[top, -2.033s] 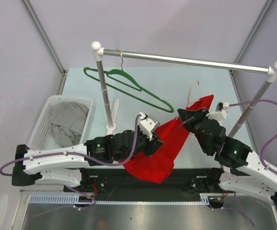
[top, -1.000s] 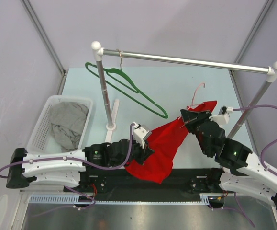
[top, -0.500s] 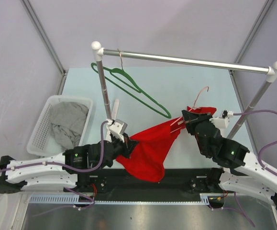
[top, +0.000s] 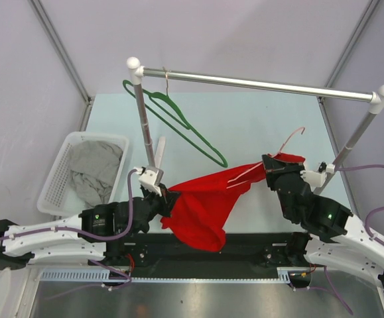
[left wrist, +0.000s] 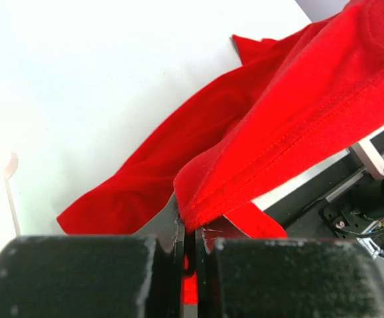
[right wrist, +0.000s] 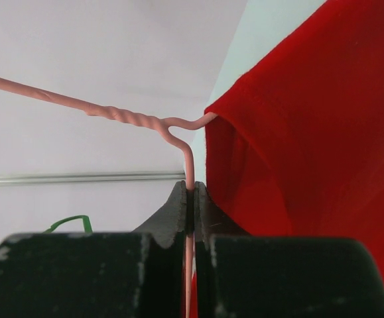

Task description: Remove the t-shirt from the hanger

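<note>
T-shirt (top: pixel 205 199) hem sits in left gripper (left wrist: pixel 186 225), hanger (right wrist: pixel 132 118) in right gripper (right wrist: pixel 190 197).

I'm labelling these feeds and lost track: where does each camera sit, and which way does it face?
Top external: above and behind the robot, looking down on the table; left arm and right arm show.
Left wrist: on that arm, facing along the left gripper, shut on the red t-shirt.
Right wrist: facing along the right gripper, shut on the pink hanger.
All three share the t-shirt.

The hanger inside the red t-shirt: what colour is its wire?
Pale pink. The hanger shows best in the right wrist view, close up.
</note>
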`<state>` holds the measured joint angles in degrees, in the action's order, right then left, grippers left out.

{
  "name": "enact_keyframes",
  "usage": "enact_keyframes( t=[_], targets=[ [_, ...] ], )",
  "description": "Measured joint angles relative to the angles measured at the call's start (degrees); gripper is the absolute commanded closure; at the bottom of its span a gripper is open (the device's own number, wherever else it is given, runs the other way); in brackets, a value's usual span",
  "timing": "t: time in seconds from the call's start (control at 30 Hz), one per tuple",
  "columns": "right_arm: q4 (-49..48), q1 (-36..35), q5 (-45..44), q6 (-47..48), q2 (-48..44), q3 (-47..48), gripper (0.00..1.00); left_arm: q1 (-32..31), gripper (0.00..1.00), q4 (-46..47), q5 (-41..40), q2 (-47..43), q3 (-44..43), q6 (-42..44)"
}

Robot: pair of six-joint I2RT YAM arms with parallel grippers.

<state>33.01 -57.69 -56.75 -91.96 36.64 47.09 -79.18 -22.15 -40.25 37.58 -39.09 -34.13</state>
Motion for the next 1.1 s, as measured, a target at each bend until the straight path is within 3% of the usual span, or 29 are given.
enact_keyframes(
  t=[0.73, 1.1],
  targets=[
    [0.0, -0.1, 0.0, 2.1, -5.1, -1.4, 1.0, 0.0, 1.0, -3.9, -5.0, -1.8, 0.0, -0.4],
    [-3.3, -0.1, 7.1, 11.1, -5.7, -1.3, 1.0, 0.0, 1.0, 2.0, -4.5, 6.0, -1.0, 3.1]
  ],
)
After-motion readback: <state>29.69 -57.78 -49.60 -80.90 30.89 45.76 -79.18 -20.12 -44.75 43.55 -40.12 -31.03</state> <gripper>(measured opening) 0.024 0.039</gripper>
